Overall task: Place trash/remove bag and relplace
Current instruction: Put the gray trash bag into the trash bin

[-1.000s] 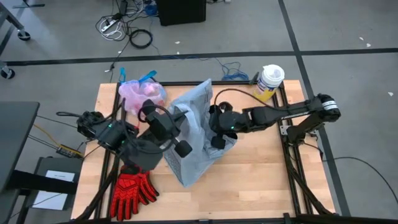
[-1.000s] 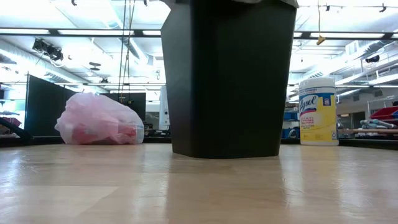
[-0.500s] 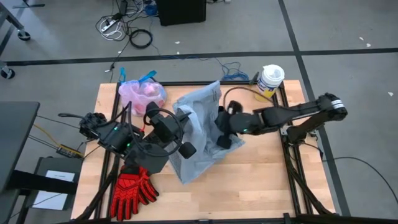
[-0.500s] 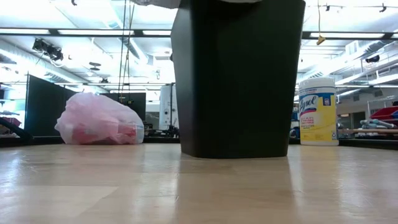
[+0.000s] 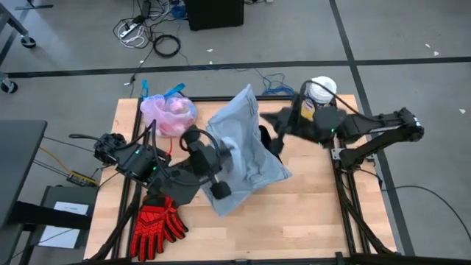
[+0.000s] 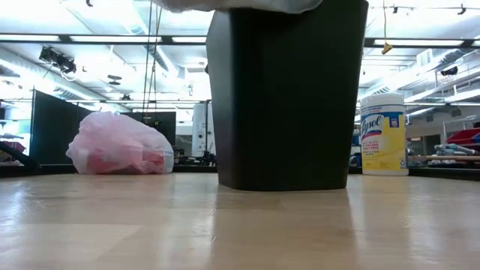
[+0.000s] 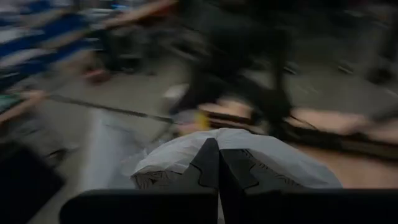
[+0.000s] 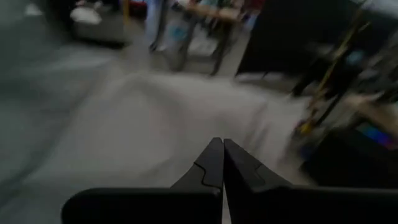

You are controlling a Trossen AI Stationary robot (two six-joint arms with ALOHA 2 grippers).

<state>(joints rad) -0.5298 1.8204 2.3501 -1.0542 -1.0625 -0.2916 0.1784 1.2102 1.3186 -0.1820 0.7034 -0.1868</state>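
Note:
A grey-blue liner (image 5: 246,147) is draped over the black bin (image 6: 289,97) at mid-table, and its edge (image 6: 247,4) shows at the bin's top. My left gripper (image 5: 229,146) is shut on the liner at its left side. My right gripper (image 5: 271,121) is shut and raised beside the liner's far right part; the right wrist view shows blurred grey plastic and the room beyond ahead of its tips (image 8: 219,144). The tied pink bag (image 5: 168,112) with trash inside rests on the table at the far left. My left gripper pinches a bunched fold of the liner's rim (image 7: 217,140) between its two shut fingers, coming nearly level from the table's left. The plastic bulges over the fingertips, and the rest hangs over the bin. Whether my right gripper touches the liner, I cannot tell.
A yellow wipes tub with a white lid (image 5: 318,94) stands at the far right, close to my right arm. Red gloves (image 5: 156,224) lie at the near left. The near right of the wooden table (image 5: 309,221) is bare.
My right gripper has risen and swung toward the table's far right, tipping up to level, still shut. The liner's far part has risen into a peak. The bin has slid slightly toward the right. My left gripper has turned a little in place.

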